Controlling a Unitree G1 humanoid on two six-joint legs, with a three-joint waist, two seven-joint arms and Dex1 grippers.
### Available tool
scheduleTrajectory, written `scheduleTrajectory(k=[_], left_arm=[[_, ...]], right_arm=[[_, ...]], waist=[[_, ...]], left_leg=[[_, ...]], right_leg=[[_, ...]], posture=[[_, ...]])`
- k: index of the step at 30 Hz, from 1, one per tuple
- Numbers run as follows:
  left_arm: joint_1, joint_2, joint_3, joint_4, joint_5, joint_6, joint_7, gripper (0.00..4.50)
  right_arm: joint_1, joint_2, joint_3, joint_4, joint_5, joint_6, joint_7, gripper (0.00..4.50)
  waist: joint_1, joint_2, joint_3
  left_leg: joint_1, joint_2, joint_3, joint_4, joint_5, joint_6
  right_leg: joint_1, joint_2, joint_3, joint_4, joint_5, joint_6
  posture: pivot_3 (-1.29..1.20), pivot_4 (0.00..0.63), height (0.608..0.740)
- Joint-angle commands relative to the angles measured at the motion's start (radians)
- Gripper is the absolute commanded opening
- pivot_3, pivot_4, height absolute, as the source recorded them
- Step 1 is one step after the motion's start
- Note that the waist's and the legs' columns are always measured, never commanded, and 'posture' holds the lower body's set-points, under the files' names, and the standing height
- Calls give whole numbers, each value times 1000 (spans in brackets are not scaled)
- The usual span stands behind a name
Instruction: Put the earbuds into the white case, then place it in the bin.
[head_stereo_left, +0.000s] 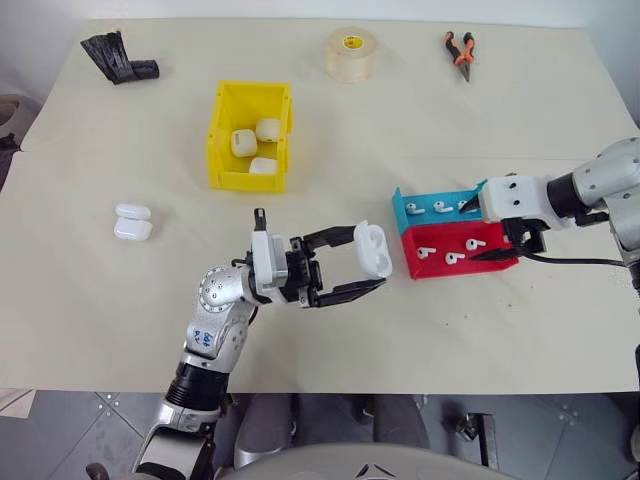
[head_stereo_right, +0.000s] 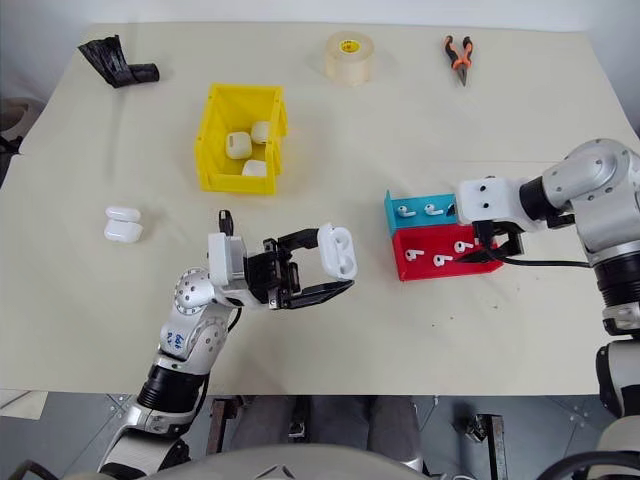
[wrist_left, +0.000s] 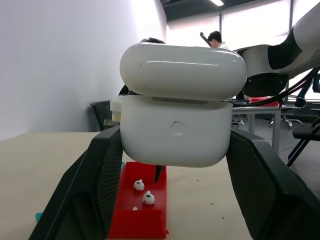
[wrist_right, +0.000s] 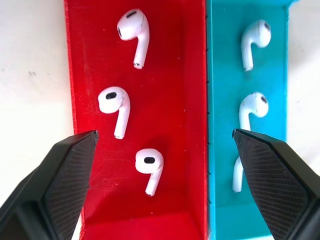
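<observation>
While the big beige table (head_stereo_left: 120, 300) carries everything, the bright yellow plastic open-topped bin (head_stereo_left: 222, 130) sits toward its far left with three glossy white pebble-shaped cases inside, and a red plastic tray (wrist_right: 180, 100) and a blue plastic tray (wrist_right: 222, 75) lie touching side by side over on the right. The left gripper (head_stereo_left: 363, 266) is clamped on a glossy white rounded earbud case (head_stereo_left: 374, 248) with its lid flipped up, held above the table near the red tray. The right gripper (wrist_right: 165, 145) hangs over both trays with fingers spread wide, and the tiny white earbuds (wrist_right: 116, 102) lie loose below, three in red and three in blue.
</observation>
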Motion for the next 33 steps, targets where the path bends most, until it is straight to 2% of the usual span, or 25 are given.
scheduleTrajectory(k=[1,5,8,12,23,28,33], left_arm=[[4,3,5,-55,-22,-2,8,2756],[2,7,5,-52,-22,0,8,2756],[2,8,5,-53,-25,5,10,2756],[-3,10,6,-52,-29,15,8,2756],[-18,11,3,-49,-32,34,7,2756],[-26,8,-1,-41,-35,39,2,2756],[-36,1,-3,-29,-37,41,-6,2756]], right_arm=[[6,-42,-36,-29,16,0,50,4500],[20,-45,-39,-44,27,14,40,4500],[43,-56,-43,-53,30,22,37,3909],[67,-52,-36,-47,22,14,27,2580],[33,-44,-45,0,-7,-28,-16,2580],[36,-86,-84,-60,41,45,17,2580],[106,-145,-120,-190,101,151,61,2580]], waist=[[0,0,0],[-1,0,0],[-1,0,0],[0,0,0],[-1,0,0],[1,0,0],[1,0,0]], left_leg=[[0,0,0,0,0,0],[0,0,0,1,0,0],[0,0,0,1,0,0],[-1,0,0,1,0,0],[-1,0,0,2,0,0],[-1,0,-1,2,0,0],[-6,0,-5,7,0,0]], right_leg=[[0,0,0,0,0,0],[0,0,0,0,0,0],[0,0,0,0,0,0],[0,0,0,0,0,0],[0,0,0,1,0,0],[0,0,0,1,0,0],[-1,0,-4,1,0,0]], posture=[[0,150,740],[0,150,740],[0,150,740],[0,150,740],[0,150,740],[0,150,740],[0,150,740]])
